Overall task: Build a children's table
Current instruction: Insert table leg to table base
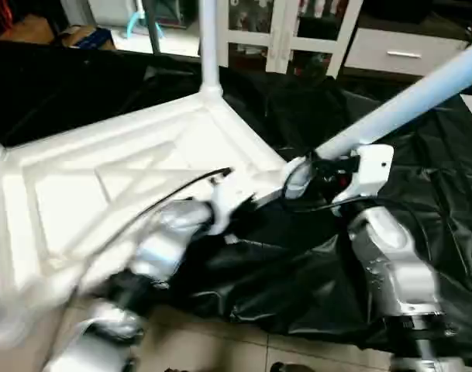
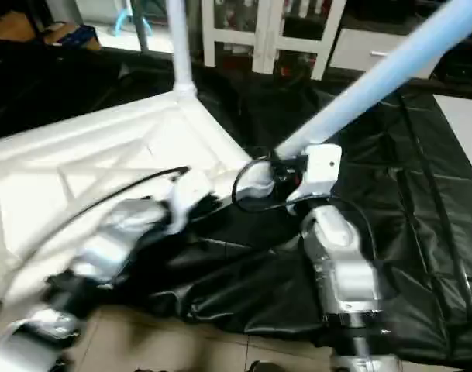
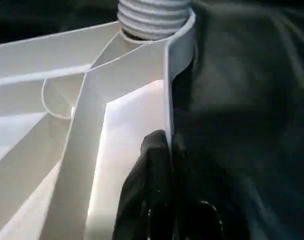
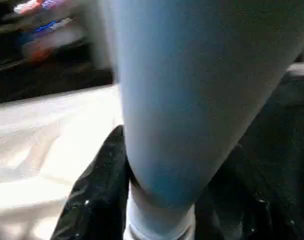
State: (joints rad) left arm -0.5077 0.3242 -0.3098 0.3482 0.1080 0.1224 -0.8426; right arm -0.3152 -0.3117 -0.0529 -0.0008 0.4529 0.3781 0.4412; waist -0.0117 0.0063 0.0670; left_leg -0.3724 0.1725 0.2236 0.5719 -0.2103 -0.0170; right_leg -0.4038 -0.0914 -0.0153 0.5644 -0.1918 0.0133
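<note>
Tabletop (image 1: 104,167), white and ribbed, is seen upside down on a black sheet (image 1: 422,209) in the left eye view, with one leg (image 1: 208,43) standing upright in its far corner socket. A second leg (image 1: 410,101) is held slanted by the right gripper (image 1: 313,172), its lower end at the near corner. A white cabinet (image 1: 290,31) with glass doors stands behind.

In the left wrist view, the left gripper (image 3: 164,165) is seen with its fingers (image 3: 149,170) pinching the tabletop's thin edge wall, and a threaded leg end (image 3: 152,17) sits in the corner socket (image 3: 184,30).

In the right wrist view, the slanted leg is clasped between black fingers (image 4: 99,185).
</note>
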